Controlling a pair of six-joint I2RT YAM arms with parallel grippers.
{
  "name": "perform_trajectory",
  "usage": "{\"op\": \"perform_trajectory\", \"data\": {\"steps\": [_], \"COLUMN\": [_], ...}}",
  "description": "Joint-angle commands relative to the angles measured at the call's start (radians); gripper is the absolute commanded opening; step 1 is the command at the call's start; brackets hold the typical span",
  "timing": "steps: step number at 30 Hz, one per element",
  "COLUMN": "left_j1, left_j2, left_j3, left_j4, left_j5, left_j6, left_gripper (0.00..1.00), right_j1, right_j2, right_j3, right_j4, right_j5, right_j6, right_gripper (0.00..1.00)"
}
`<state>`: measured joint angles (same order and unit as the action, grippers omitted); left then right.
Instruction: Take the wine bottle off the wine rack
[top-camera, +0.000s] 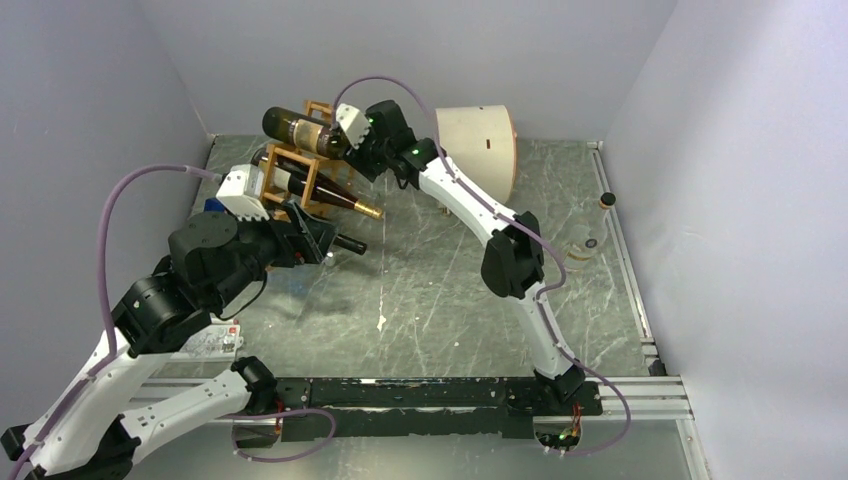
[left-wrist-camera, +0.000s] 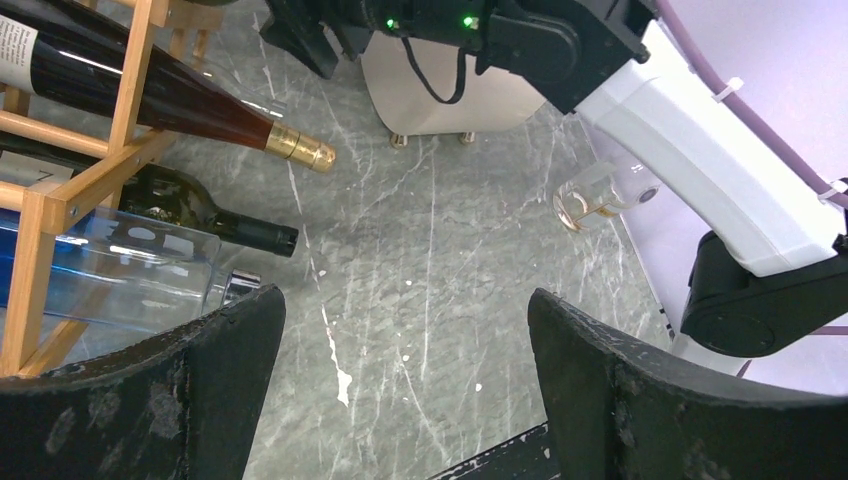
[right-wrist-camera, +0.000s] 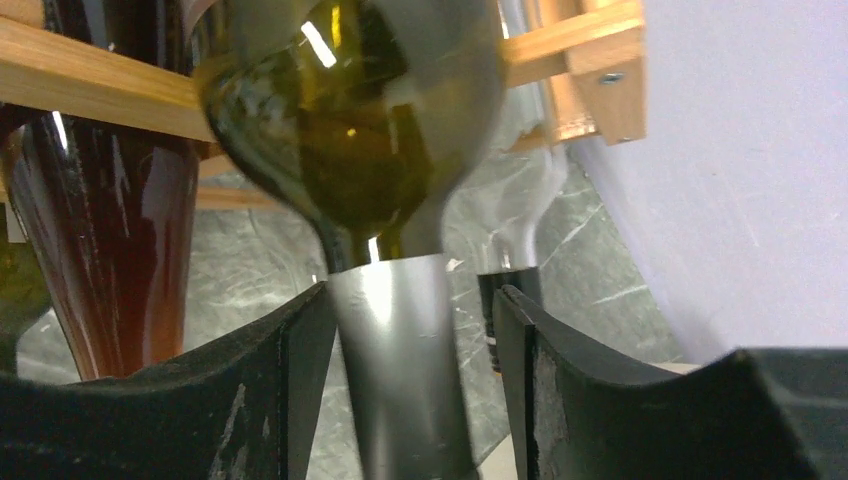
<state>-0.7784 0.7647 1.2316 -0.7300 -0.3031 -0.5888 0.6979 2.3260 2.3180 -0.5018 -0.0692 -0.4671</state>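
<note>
1. Olive-green wine bottle (top-camera: 298, 128) lies on its side in the topmost cell of the wine rack (left-wrist-camera: 38, 262), at the far left of the grey marbled table (top-camera: 440, 300).
2. Right gripper (right-wrist-camera: 410, 310) is at the bottle's silver-foiled neck (right-wrist-camera: 400, 380). Its jaws stand part open, one either side of the neck. One finger is at the foil (contact cannot be confirmed), and a visible gap separates the other finger from it. No firm clamp is evident.
3. Left gripper (left-wrist-camera: 405, 310) is raised well above the table, just beside the rack's near end, jaws spread wide with only bare table between them.
4. Lower cells hold a gold-capped dark red bottle (left-wrist-camera: 200, 115), a black-capped dark bottle (left-wrist-camera: 215, 225) and a clear blue bottle (left-wrist-camera: 110, 270).
5. Cream drum (top-camera: 478, 148) stands behind the right arm, apart from the rack.
</note>
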Motion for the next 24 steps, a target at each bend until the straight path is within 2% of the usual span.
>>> {"op": "perform_trajectory", "data": {"steps": [1,4,8,12,15,21,24], "left_j1": [0.002,0.001,0.000,0.001,0.001,0.001,0.000], "left_j2": [-0.013,-0.014,-0.014,-0.017,-0.025,-0.019,-0.005], "left_j3": [0.017,0.008,-0.001,0.007,0.009,0.000,-0.007], "left_j4": [0.003,0.021,0.035,0.024,0.020,0.027,0.043], "left_j5": [-0.010,-0.005,0.009,0.007,0.000,0.005,0.019], "left_j6": [-0.004,-0.006,-0.008,-0.010,-0.011,-0.008,-0.005], "left_gripper": [0.95,0.95,0.95,0.95,0.95,0.95,0.95], "right_j1": [0.031,0.049,0.068,0.070,0.071,0.068,0.057], "right_j2": [0.023,0.025,0.003,-0.038,-0.087,-0.193,-0.227], "right_j3": [0.032,0.045,0.024,-0.009,-0.054,-0.180,-0.226], "right_j4": [-0.015,-0.010,0.013,0.024,0.027,0.062,0.100], "right_j5": [0.015,0.023,0.043,0.049,0.032,-0.061,-0.137], "right_j6": [-0.032,-0.037,-0.034,-0.005,0.020,0.096,0.198], "right_gripper": [0.57,0.42,0.29,0.10,0.00,0.00,0.00]}}
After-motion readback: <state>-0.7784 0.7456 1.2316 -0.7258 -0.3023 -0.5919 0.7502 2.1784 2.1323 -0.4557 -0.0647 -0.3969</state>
